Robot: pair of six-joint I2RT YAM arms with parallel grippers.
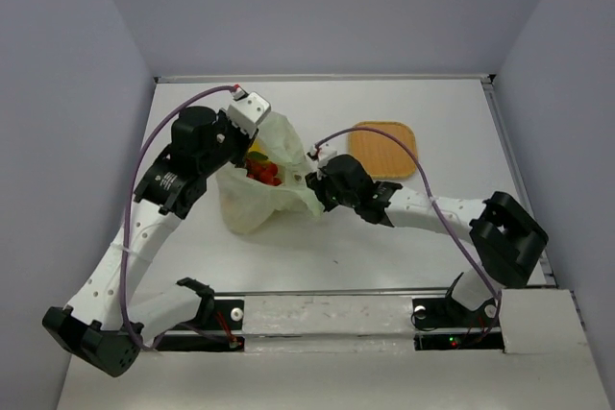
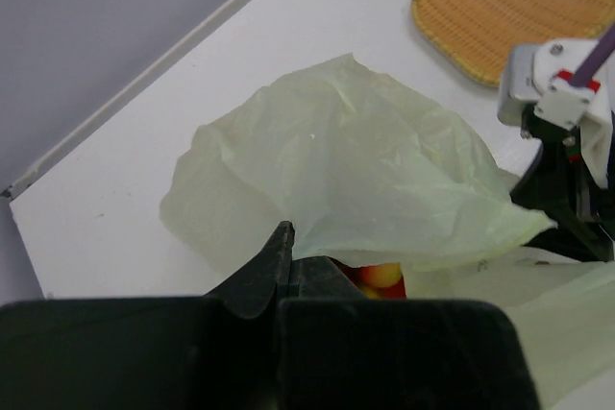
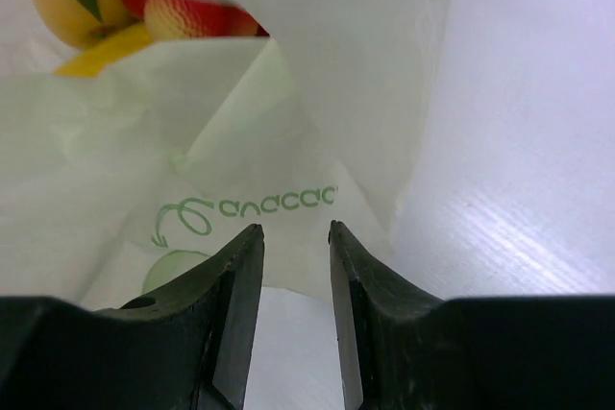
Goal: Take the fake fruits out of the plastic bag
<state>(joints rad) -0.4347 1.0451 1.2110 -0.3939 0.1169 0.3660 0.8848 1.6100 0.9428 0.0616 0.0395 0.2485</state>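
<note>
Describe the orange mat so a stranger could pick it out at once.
On the white table, look just beyond the right arm, on the far half. The mat lies there: flat, woven, a rounded square, unlike the crinkly pale plastic bag left of it.

Green print on the plastic bag (image 3: 288,132) reads roughly "anacac", cut off at a fold; nothing else is legible.
</note>
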